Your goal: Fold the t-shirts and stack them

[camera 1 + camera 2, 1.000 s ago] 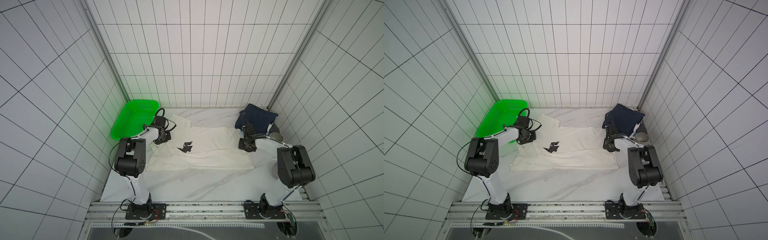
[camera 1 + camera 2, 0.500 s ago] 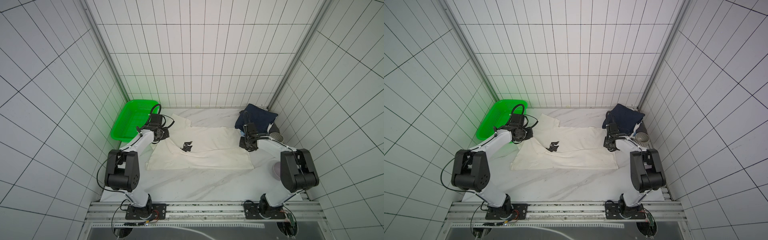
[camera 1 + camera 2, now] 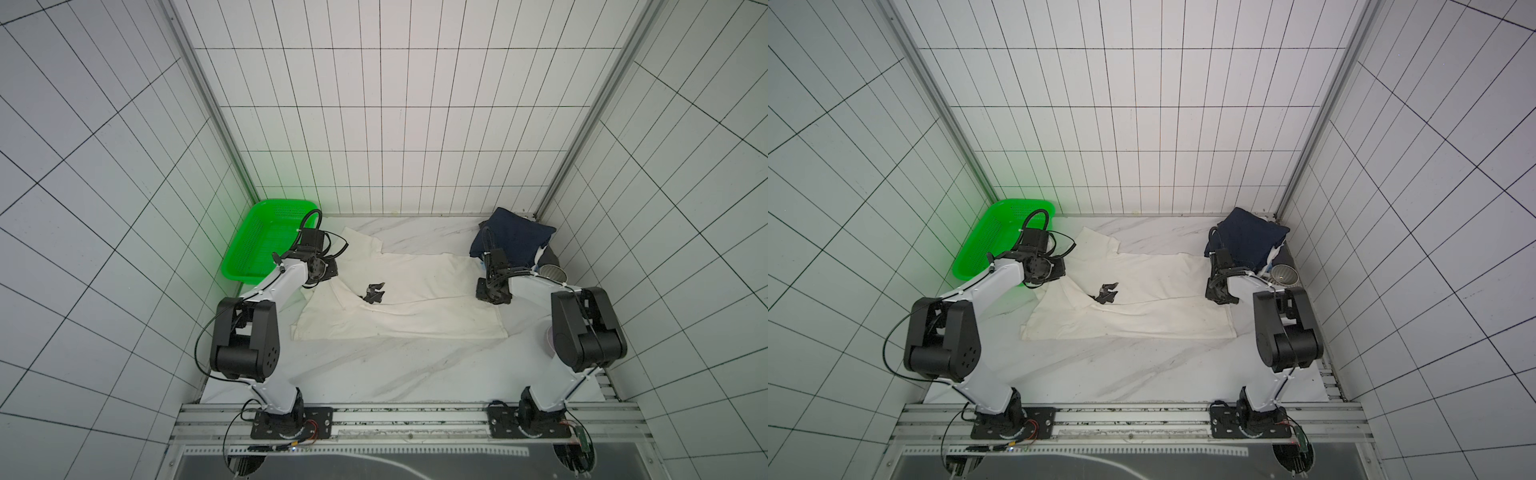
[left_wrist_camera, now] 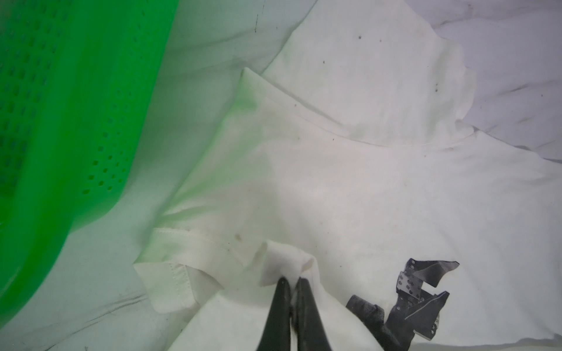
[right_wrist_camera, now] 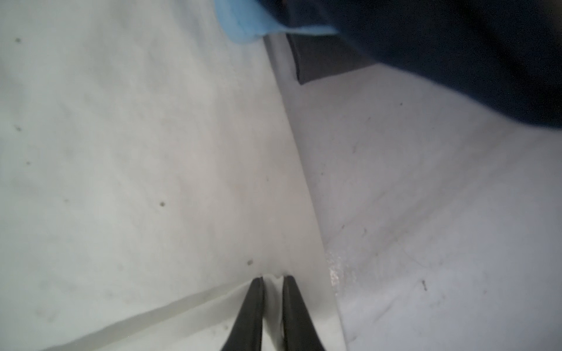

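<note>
The cream-white t-shirt lies spread across the marble table, black print facing up. My left gripper is shut on a pinched-up fold of this shirt near its sleeve, beside the green basket. At the shirt's right edge, my right gripper is closing with cloth between its fingers. Folded t-shirts are stacked in the back right corner, a navy one on top and a light-blue one under it.
A green perforated basket stands at the back left, close to my left wrist. A ribbed bowl sits by the right wall next to the stack. Bare marble table runs along the front.
My left arm rose, keeping its hold and lifting the shirt's left part up. My right gripper stayed in place at the shirt's right edge.
</note>
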Motion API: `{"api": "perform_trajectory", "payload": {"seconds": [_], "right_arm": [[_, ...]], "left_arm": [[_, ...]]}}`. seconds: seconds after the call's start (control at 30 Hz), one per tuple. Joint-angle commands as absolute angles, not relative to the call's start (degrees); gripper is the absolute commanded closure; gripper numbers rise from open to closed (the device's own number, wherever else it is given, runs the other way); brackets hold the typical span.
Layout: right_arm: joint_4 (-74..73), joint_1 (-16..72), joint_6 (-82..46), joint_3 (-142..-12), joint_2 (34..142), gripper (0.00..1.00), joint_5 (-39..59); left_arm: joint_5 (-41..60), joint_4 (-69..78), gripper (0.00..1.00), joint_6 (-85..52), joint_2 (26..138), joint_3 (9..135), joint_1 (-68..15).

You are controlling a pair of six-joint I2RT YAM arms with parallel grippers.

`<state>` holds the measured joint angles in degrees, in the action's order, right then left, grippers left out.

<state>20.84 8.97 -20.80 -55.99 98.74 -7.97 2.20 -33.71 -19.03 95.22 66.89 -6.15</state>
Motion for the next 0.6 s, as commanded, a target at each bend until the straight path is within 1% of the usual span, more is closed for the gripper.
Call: {"api": "perform_trajectory", "payload": {"seconds": [0.0, 0.03, 0.07, 0.17, 0.27, 0.37, 0.57], "right_arm": [[21.68, 8.44, -20.98, -59.21, 98.73, 0.95, -8.87], [21.92, 8.39, -21.08, -59.24, 98.45, 0.99, -8.83], [22.18, 8.44, -21.09, -59.16, 97.95, 1.00, -8.54], [23.95, 8.68, -21.84, -58.44, 94.66, 1.00, -8.74], [26.10, 9.57, -23.11, -56.21, 88.89, 1.00, -8.62], [27.88, 11.89, -25.27, -51.68, 81.83, 1.00, -9.26], [32.56, 17.46, -32.19, -41.24, 64.41, 1.00, -8.84]], "left_arm": [[1.76, -33.71, 1.00, -18.55, 92.89, 66.31, -5.76], [1.76, -33.99, 1.00, -18.73, 92.22, 66.17, -5.85], [1.91, -34.30, 1.00, -18.77, 91.54, 65.96, -5.80], [1.66, -35.86, 1.00, -18.85, 88.03, 64.97, -5.80], [1.14, -37.10, 1.00, -19.09, 83.11, 62.23, -5.82], [1.47, -38.41, 1.00, -19.74, 77.15, 58.55, -5.80], [1.94, -43.62, 1.00, -21.05, 62.12, 52.90, -5.80]]}}
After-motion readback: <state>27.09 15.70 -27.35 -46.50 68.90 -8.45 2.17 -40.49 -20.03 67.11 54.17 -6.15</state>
